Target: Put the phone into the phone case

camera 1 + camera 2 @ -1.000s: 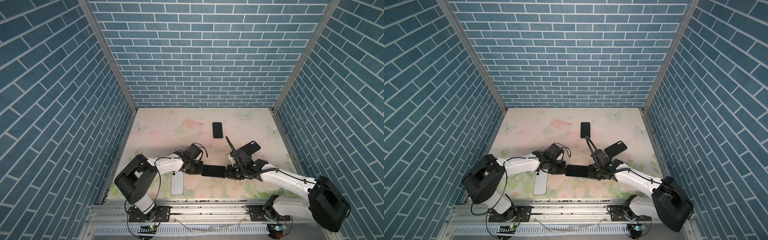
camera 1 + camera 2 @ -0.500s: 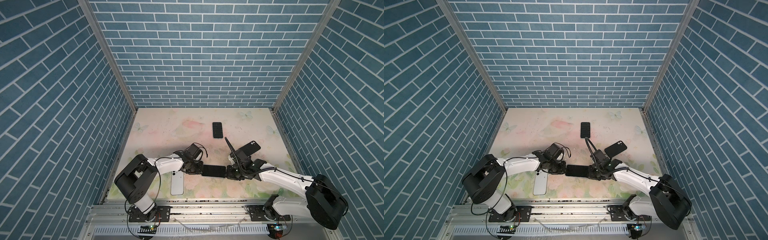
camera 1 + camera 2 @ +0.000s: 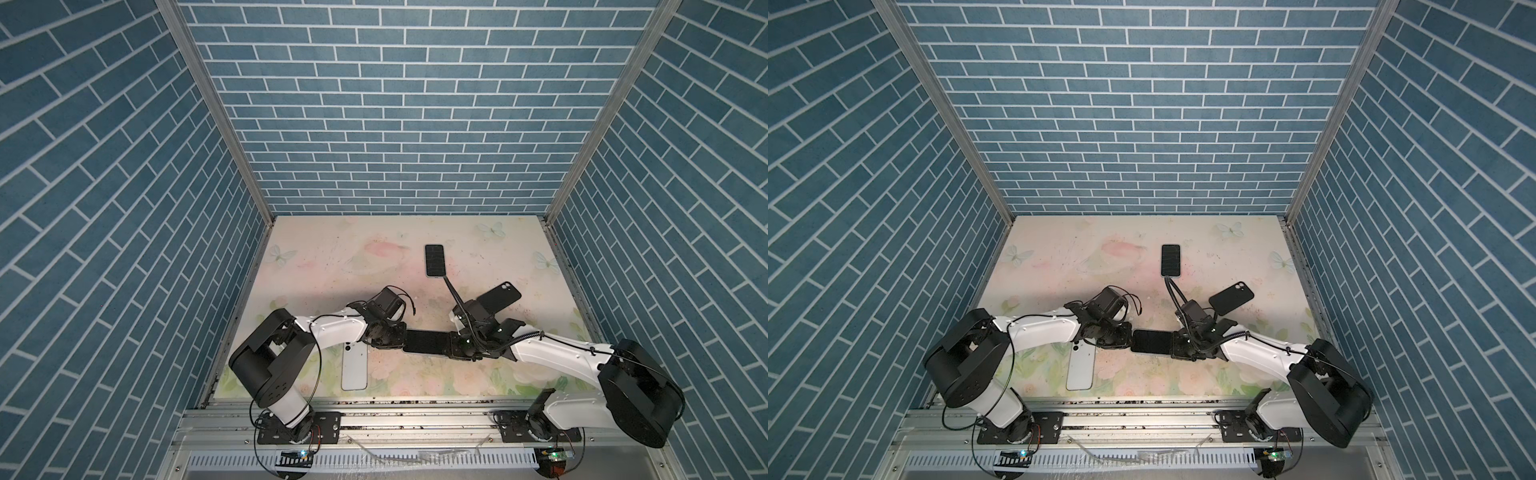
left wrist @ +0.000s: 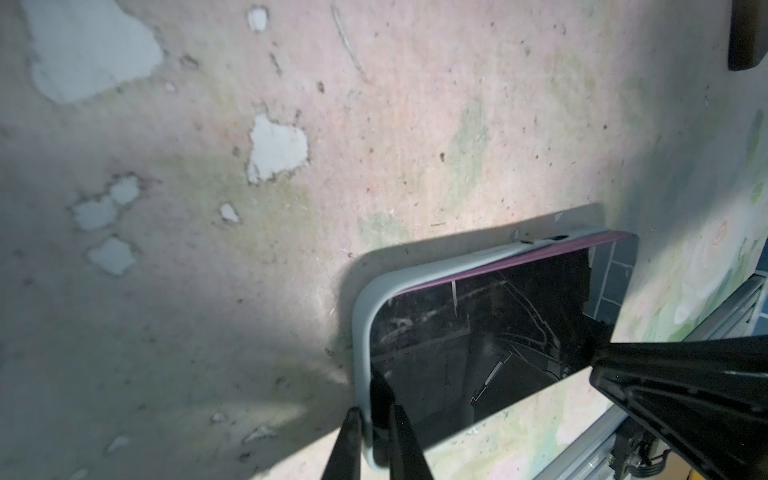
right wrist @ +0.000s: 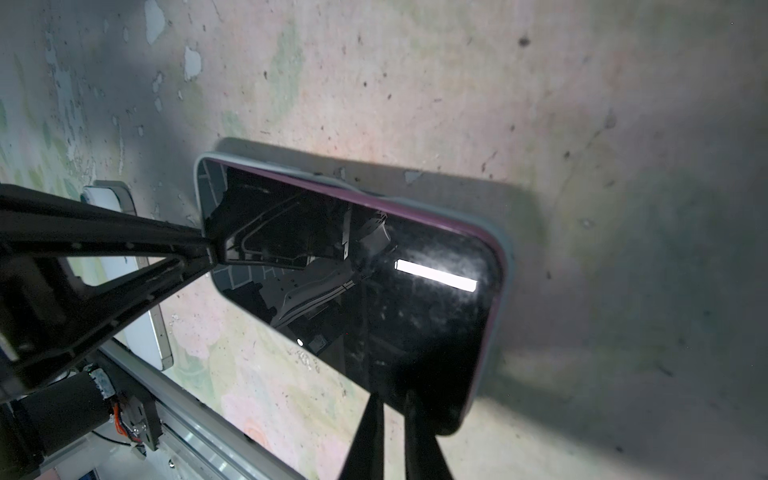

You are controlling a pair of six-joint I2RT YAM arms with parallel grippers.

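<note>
A black-screened phone (image 3: 426,341) (image 3: 1152,341) with a purple edge lies in a grey phone case (image 4: 360,332), on the table between both arms. My left gripper (image 3: 401,338) (image 4: 374,411) is shut on the case's rim at one short end. At the opposite short end, my right gripper (image 3: 451,347) (image 5: 394,399) is slightly open over the phone (image 5: 374,291). Along the far long side the purple edge stands slightly above the grey rim (image 5: 505,257).
A white phone (image 3: 354,368) (image 3: 1081,368) lies face down under the left arm. A black phone (image 3: 435,260) lies at the back middle, and a black case (image 3: 498,297) sits behind the right arm. The metal rail (image 3: 415,409) borders the table's front.
The left gripper keeps its hold on one end of the cased phone. The right jaws have pinched in very slightly. The right arm has shifted slightly left. Nothing else has moved.
</note>
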